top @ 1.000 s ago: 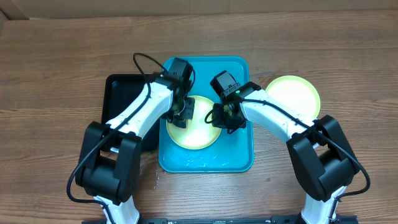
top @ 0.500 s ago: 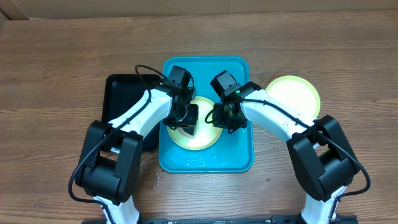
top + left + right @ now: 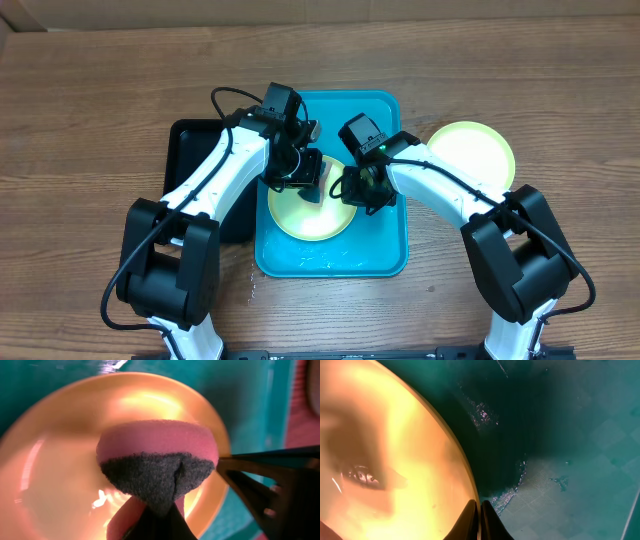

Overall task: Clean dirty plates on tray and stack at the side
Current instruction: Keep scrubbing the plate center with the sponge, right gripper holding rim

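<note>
Jaws clamp the plate point(image 3: 385, 445) at its rim, on the wet tray point(image 3: 560, 425).

Brown wood-grain table point(image 3: 90, 110) w/ tan backdrop point(image 3: 300, 8) along far edge; even light.

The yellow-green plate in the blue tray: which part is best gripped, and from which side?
Pinch the plate by its right rim, coming from the right. It lies flat in the tray, so only the edge offers a hold, and the left tool with its sponge covers the upper part.
</note>
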